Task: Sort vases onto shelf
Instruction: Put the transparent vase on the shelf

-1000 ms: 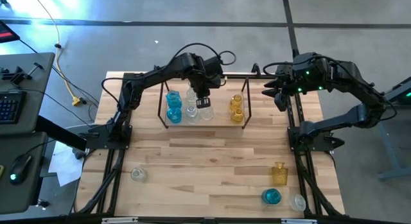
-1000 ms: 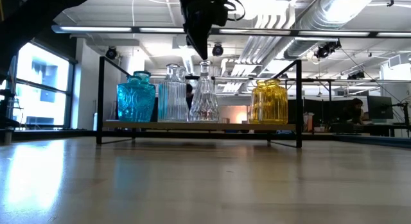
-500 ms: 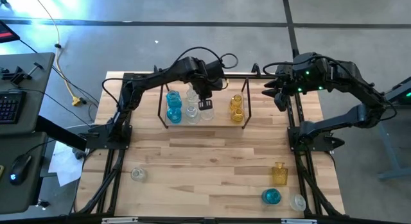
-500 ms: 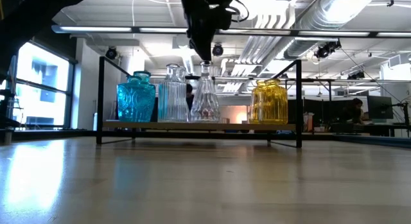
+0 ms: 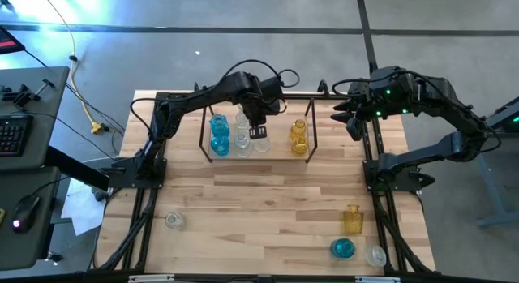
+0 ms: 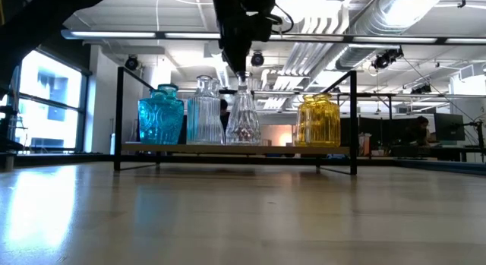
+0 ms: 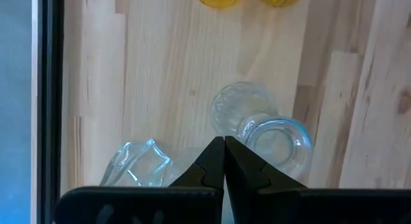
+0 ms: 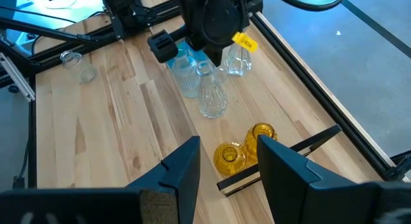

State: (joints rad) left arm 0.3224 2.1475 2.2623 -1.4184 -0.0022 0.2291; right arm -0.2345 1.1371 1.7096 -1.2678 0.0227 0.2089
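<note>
Above the clear vase [image 6: 244, 122], left hand [image 7: 224, 161] closed.

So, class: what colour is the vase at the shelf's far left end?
Blue vase; low view shows it best.

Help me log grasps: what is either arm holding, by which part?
Nothing. The left gripper has its jaws shut, empty, above the clear vase; the right gripper is open, empty.

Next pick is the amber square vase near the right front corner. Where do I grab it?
Take the amber square vase from straight above with the right gripper, fingers across its narrow neck or flat sides. It lies on its side, apart from the blue vase, so a vertical descent looks clear.
</note>
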